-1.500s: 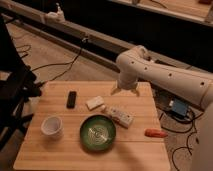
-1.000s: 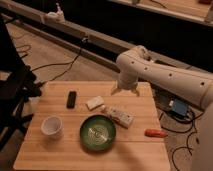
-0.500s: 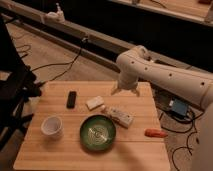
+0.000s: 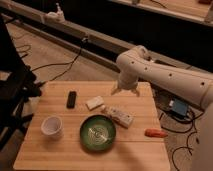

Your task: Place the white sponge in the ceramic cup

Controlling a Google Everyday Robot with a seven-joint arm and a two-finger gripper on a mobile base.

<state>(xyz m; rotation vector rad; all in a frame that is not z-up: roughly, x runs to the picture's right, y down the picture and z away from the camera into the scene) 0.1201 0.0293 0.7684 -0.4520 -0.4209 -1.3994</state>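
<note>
The white sponge (image 4: 94,103) lies flat on the wooden table (image 4: 65,150), near its middle back. The ceramic cup (image 4: 51,126) stands upright near the table's front left. My gripper (image 4: 125,91) hangs from the white arm above the table's back right part, to the right of the sponge and apart from it. It holds nothing that I can see.
A black remote (image 4: 72,99) lies left of the sponge. A green patterned bowl (image 4: 98,132) sits front centre. A white bar with buttons (image 4: 117,115) lies right of the bowl. An orange object (image 4: 156,133) lies at the right edge. Cables run on the floor.
</note>
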